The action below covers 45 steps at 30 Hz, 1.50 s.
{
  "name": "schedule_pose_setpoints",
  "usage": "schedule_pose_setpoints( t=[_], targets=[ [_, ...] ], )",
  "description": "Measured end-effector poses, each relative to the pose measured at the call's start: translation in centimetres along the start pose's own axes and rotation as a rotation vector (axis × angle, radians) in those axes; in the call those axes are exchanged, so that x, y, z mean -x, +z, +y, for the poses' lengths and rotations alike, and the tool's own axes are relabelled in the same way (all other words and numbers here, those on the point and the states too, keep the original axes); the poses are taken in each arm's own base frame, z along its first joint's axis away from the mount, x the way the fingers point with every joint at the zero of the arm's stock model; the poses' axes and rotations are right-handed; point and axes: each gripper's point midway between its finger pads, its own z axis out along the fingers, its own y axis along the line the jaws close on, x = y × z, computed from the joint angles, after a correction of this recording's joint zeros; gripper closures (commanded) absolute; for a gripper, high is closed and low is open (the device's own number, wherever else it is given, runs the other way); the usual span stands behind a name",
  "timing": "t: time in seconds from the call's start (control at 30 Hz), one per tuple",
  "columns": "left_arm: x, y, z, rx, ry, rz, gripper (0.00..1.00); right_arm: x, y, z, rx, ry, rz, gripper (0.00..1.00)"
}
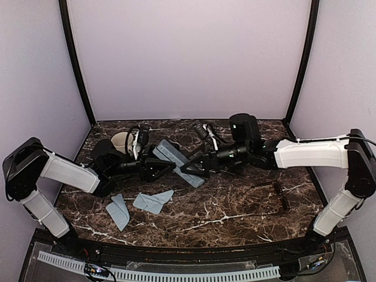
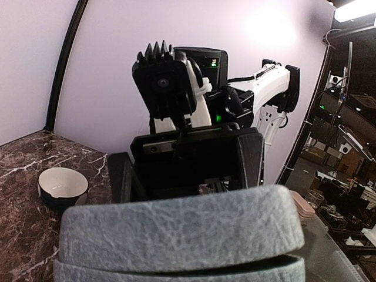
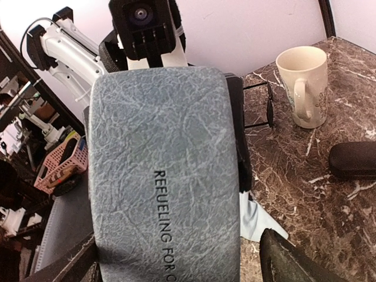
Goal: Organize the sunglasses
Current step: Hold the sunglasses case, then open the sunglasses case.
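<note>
The blue-grey case (image 1: 176, 160) lies slanted mid-table between both grippers. My left gripper (image 1: 154, 169) holds its left end, one black finger (image 3: 235, 129) pressed along the case side. My right gripper (image 1: 191, 168) straddles the other end, open, and its right finger (image 3: 294, 258) stands clear of the case (image 3: 164, 176). In the left wrist view the case (image 2: 176, 229) fills the bottom and hides my own fingers. One pair of sunglasses (image 1: 281, 195) lies at the right of the table. A thin dark frame, the other sunglasses (image 3: 261, 106), stands between the case and the mug.
A cream mug (image 1: 122, 141) stands at the back left, also seen from the right wrist (image 3: 302, 85). A black oblong case (image 3: 352, 160) lies behind the right gripper (image 1: 202, 130). Two pale blue cloths (image 1: 154, 201) (image 1: 118, 211) lie at the front left.
</note>
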Motion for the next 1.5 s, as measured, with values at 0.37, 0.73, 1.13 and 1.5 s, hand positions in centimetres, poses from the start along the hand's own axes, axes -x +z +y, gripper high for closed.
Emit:
schedule_pose_setpoints(
  t=[0.37,0.73,1.13,1.5],
  targets=[
    [-1.4,0.0,0.5,0.023,0.006,0.047,1.0,-0.7,1.2,-0.7,-0.008,0.017,0.039,0.27],
    [-1.8,-0.3,-0.6,-0.021,0.035,0.07,1.0,-0.4,0.5,-0.3,0.098,0.055,0.036,0.34],
    [-2.4,-0.6,-0.7,0.005,0.076,0.107,1.0,-1.0,-0.8,-1.8,0.087,0.137,0.059,0.19],
    [-4.4,-1.0,-1.6,-0.023,0.053,0.175,1.0,-0.5,-2.9,-6.0,-0.09,0.181,0.048,0.18]
  ],
)
